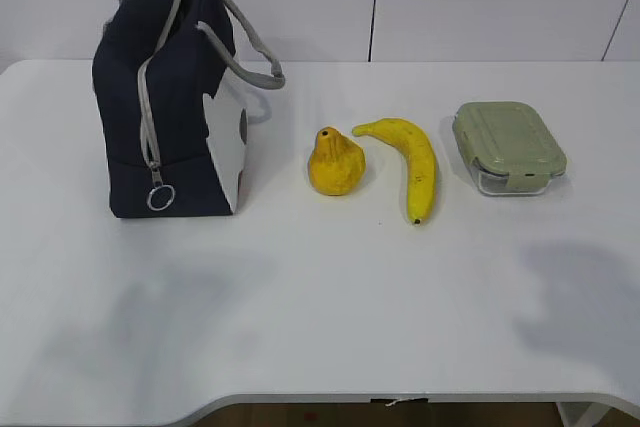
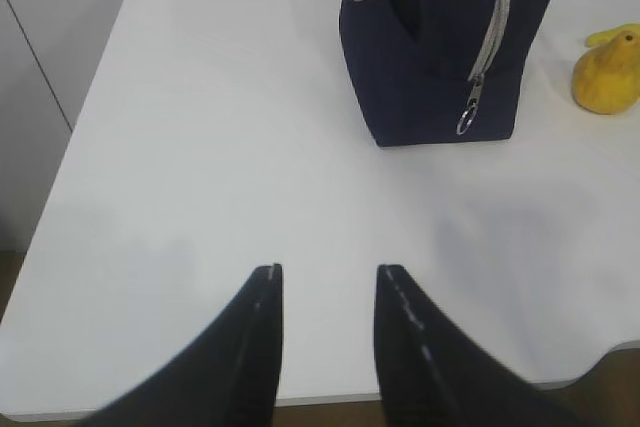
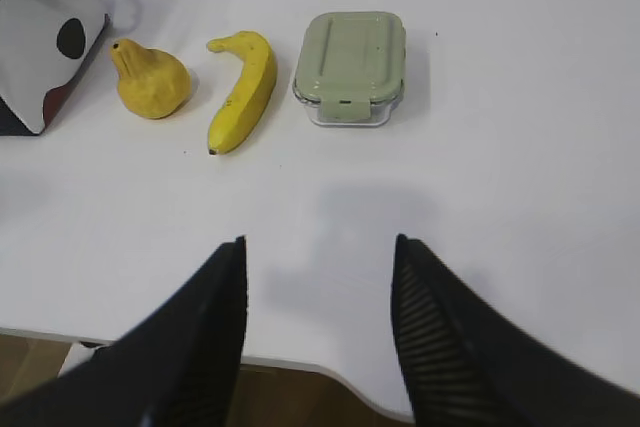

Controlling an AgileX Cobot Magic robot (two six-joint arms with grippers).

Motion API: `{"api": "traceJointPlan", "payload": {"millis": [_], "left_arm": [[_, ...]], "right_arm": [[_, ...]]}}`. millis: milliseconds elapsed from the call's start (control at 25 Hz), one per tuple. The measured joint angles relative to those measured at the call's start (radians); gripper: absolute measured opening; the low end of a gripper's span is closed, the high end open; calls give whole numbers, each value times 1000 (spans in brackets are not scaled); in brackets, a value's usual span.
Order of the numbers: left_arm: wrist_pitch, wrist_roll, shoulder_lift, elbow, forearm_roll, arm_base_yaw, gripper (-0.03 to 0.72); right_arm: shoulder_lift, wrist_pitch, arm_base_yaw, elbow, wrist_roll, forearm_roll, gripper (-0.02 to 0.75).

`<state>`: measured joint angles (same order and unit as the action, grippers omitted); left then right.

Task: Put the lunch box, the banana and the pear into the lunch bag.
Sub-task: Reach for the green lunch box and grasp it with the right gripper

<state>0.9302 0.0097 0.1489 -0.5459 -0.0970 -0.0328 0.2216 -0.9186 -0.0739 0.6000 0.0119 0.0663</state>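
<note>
On the table (image 1: pixel 320 287), a sage-lidded clear lunch box (image 1: pixel 508 145) sits closed.

White table (image 1: pixel 320 327), lunch bag (image 1: pixel 160 117), pear (image 1: pixel 336 162), banana (image 1: pixel 412 162), lunch box (image 1: pixel 508 145)

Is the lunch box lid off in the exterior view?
No. The green lid sits closed on the lunch box, right of the banana.

No readable text, label or number shows anywhere; the lunch bag's (image 1: pixel 165 107) white panel perhaps bears only spots.
</note>
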Motion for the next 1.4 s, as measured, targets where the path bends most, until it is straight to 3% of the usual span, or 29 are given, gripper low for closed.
{"api": "traceJointPlan", "payload": {"millis": [400, 880, 1200, 1400], "left_arm": [[-28, 0, 0, 0, -13, 0, 241], [-64, 0, 12, 0, -53, 0, 241], [-206, 0, 214, -3, -177, 0, 248], [-291, 0, 377, -62, -200, 0, 261]], "right_arm": [[213, 69, 0, 86, -12, -12, 382], [601, 218, 0, 244, -189, -149, 382], [856, 235, 0, 405, -230, -149, 382], [999, 251, 0, 499, -232, -149, 382]]}}
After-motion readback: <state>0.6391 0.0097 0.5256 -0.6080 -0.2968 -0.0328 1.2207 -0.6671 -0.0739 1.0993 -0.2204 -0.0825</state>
